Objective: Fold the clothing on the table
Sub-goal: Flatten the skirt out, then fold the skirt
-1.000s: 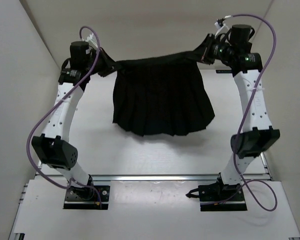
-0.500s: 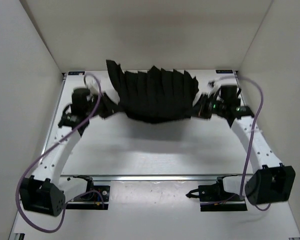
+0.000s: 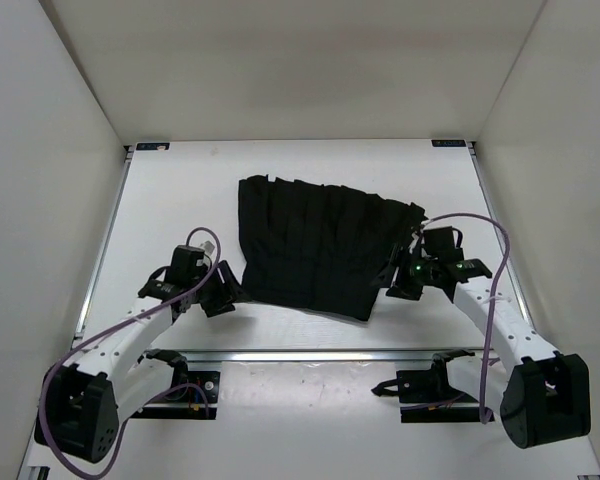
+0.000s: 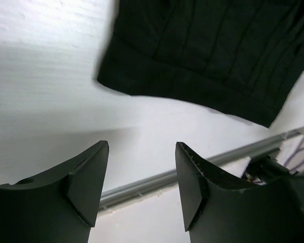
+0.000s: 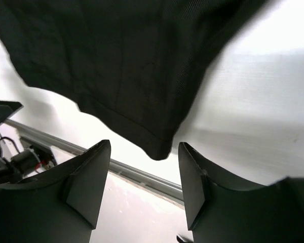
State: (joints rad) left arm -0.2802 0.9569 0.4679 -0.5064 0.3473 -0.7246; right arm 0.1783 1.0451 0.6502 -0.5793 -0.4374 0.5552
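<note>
Clothing point(image 3: 315, 250) lies spread flat on the white counter point(image 3: 180, 200). It is a black pleated piece, midway between the left and right sides and somewhat toward the near half. The pleats run far to near. The far edge is the wider one and looks stepped where the pleats end. The near edge is narrower, finished with a plain band, and slants so that its right corner comes closest to the silver rail point(image 3: 310, 354) along the near side of the counter.

My left claw point(image 3: 225, 292) is down low, near the clothing's near left corner. Its jaws stand apart with nothing between them. From my left wrist I see bare counter between my fingers point(image 4: 86, 182) and that corner of the band, so I am not touching the fabric there.

My right claw point(image 3: 395, 283) is low too, by the near right corner. Its jaws are also spread and grip nothing. From my right wrist, the tip of that corner shows in the gap beyond my fingers point(image 5: 86, 177), with the rail behind it. I cannot tell whether a finger brushes the cloth.
</note>
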